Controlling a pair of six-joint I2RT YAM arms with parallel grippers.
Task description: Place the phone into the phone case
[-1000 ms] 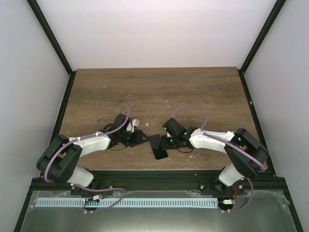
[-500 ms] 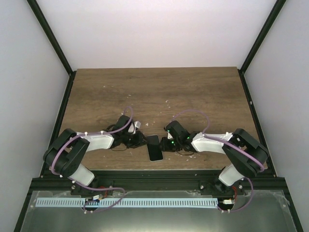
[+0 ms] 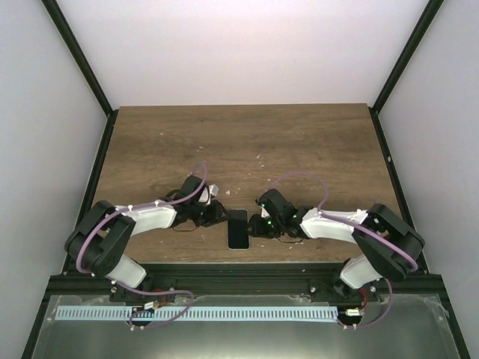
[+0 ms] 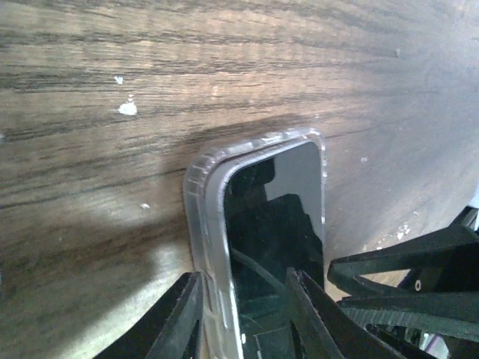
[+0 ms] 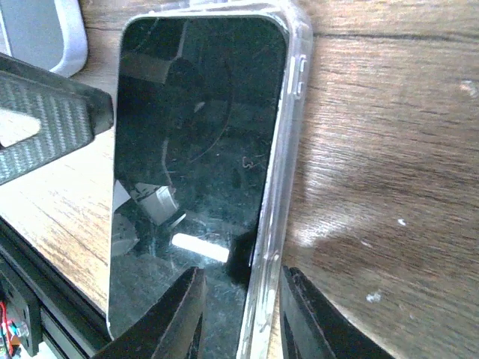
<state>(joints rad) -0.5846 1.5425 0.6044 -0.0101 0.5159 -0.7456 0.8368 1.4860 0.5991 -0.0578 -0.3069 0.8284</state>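
Dark wood table (image 3: 299,142), white-flecked. Midway along near edge: phone (image 3: 239,229) inside clear phone case (image 4: 202,194), screen up, long axis near-to-far. Left pincer (image 4: 241,318), right pincer (image 5: 238,318) astride opposite rims, fingers apart; whether clamped, cannot tell.

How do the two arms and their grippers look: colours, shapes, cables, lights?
The left arm and right arm both have white links, black rounded joints and a looping purple cable. Green lights glow near the right wrist. The left gripper and right gripper have black, tapered fingers.

Probably a lab: white-walled enclosure (image 3: 239,52) (black-framed), wooden table (image 3: 239,134).
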